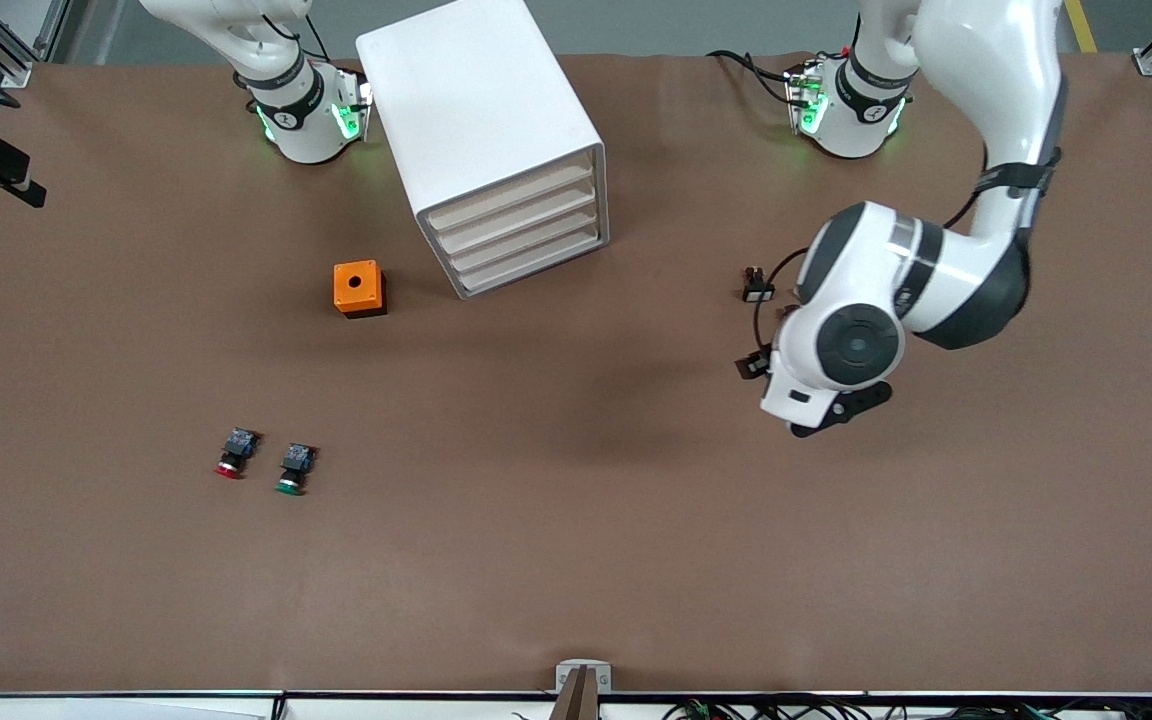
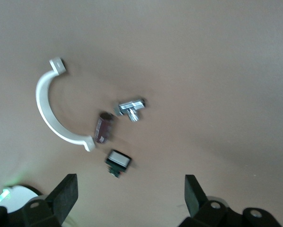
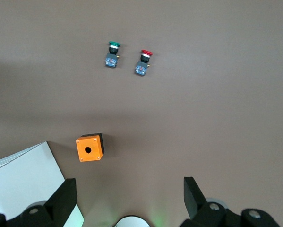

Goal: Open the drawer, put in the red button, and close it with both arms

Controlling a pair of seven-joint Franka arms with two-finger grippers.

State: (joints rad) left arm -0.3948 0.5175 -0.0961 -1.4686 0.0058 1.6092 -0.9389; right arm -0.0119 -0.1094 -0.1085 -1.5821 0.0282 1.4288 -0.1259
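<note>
The red button [image 1: 229, 458] lies on the brown table near the right arm's end, beside the green-capped switch [image 1: 293, 469]; it also shows in the right wrist view [image 3: 143, 61]. The white drawer cabinet [image 1: 486, 130] stands between the two arm bases, and all its drawers look shut. My left gripper [image 2: 129, 194] is open and empty, over small parts at the left arm's end of the table. My right gripper [image 3: 127, 194] is open and empty, high over the table by its own base. It is partly in the front view, at its left edge.
An orange box [image 1: 358, 288] with a round hole stands beside the cabinet, nearer the front camera than the right arm's base. Under my left gripper lie a white curved clamp [image 2: 49, 111], a metal fitting [image 2: 131, 108], a dark brown piece [image 2: 103, 127] and a white-faced switch [image 2: 117, 161].
</note>
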